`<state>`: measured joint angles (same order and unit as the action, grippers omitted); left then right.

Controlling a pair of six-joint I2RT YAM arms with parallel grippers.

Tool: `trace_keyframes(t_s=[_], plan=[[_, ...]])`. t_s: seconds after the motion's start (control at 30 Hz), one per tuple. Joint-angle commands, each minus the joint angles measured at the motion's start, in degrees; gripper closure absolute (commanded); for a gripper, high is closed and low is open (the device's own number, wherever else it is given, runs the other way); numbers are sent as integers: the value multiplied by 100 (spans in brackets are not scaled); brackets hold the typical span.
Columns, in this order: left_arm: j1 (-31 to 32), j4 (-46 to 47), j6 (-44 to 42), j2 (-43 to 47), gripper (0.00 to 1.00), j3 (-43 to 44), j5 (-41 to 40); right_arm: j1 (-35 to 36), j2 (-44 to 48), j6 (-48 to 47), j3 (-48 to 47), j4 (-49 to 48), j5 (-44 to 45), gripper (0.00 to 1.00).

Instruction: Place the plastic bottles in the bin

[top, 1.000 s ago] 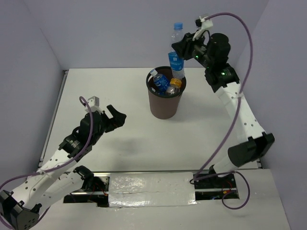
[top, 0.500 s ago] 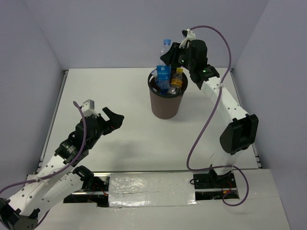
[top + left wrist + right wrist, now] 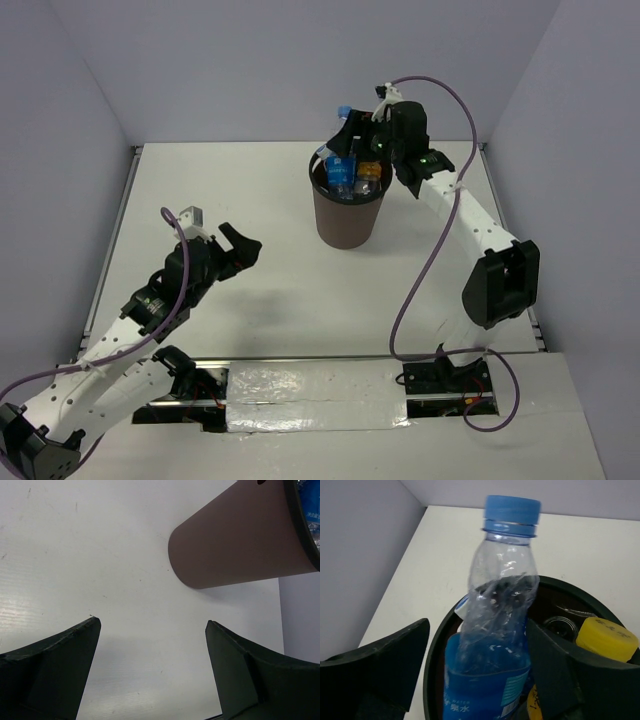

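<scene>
The bin (image 3: 346,218) is a round brown wastebasket with a black rim, standing at the back middle of the table. Several plastic bottles stick out of it. A clear bottle with a blue label and blue cap (image 3: 495,630) stands upright in the bin, between the spread fingers of my right gripper (image 3: 477,624), which is open just above the rim (image 3: 433,665); the left finger stands clear of the bottle. Beside it is a yellow-capped bottle (image 3: 606,639). My left gripper (image 3: 238,246) hangs open and holds nothing over the table, left of the bin (image 3: 240,540).
White table with walls at the back and both sides. The right arm reaches over the back right of the table to the bin. The left arm stretches from the near left corner towards the middle.
My right gripper carried the blue-labelled bottle down and left into the bin and then opened its fingers. The left arm shifted only slightly.
</scene>
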<state>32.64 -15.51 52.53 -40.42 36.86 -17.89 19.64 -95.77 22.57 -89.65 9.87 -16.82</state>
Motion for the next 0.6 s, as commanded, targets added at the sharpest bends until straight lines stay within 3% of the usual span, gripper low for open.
trace_keyframes(t_s=[0.0,0.17,0.4,0.57], plan=[[-30,285,-103,8,1,119,-22,31,410,-77,-184,-126,-163,13],[-30,303,-173,-36,1,172,-30,40,445,-401,-667,199,-120,1],[-39,303,-384,-159,1,383,-57,40,1076,-1778,-774,551,310,0],[-47,303,-639,-159,1,576,-109,31,1980,-2441,25,612,1388,0]])
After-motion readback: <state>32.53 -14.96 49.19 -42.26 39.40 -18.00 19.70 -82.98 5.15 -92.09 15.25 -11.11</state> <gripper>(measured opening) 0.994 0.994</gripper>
